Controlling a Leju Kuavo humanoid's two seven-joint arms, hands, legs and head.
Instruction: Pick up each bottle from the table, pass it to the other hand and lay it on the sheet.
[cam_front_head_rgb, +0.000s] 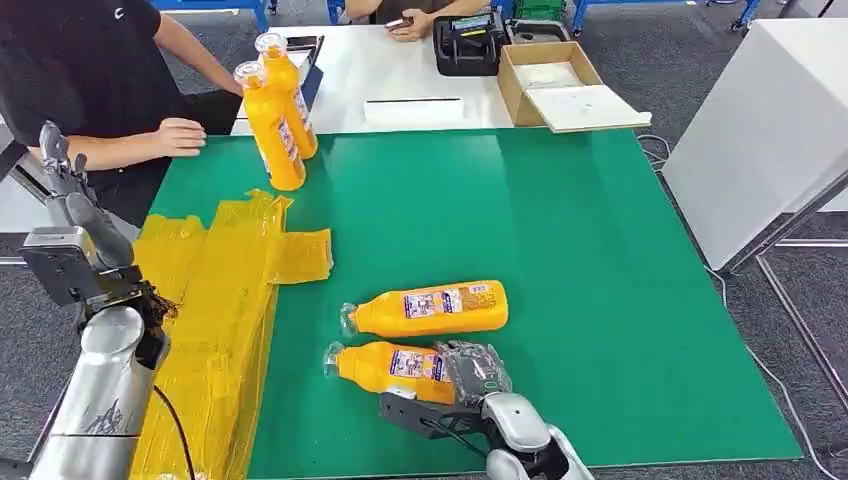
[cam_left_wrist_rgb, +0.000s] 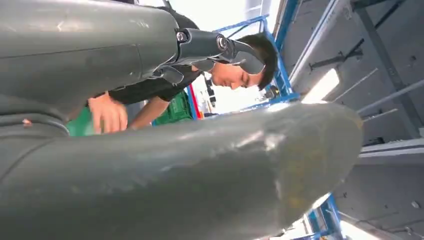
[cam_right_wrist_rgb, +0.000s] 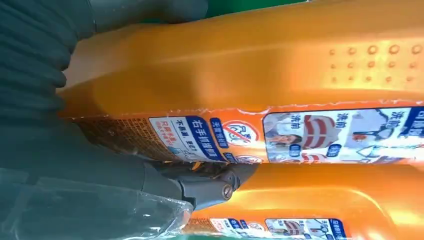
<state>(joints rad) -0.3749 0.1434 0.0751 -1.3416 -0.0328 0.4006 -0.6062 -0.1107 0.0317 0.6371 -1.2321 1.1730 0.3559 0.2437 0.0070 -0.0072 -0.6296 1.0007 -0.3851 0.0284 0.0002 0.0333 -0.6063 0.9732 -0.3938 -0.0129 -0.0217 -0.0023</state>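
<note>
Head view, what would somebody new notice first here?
Probably the two orange bottles lying side by side near the front of the green mat, the nearer bottle under the right robot hand, the farther bottle just beyond it. Next, the crumpled yellow sheet along the mat's left side, and two upright bottles at the far left corner beside a person's hand.

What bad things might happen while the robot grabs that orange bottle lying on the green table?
1. The right hand grips the near bottle at its base end, so the neck may droop or slip when it is lifted.
2. The second lying bottle is close beside it and could get knocked and roll.
3. The yellow sheet is wrinkled, so a bottle laid there might roll off.
</note>
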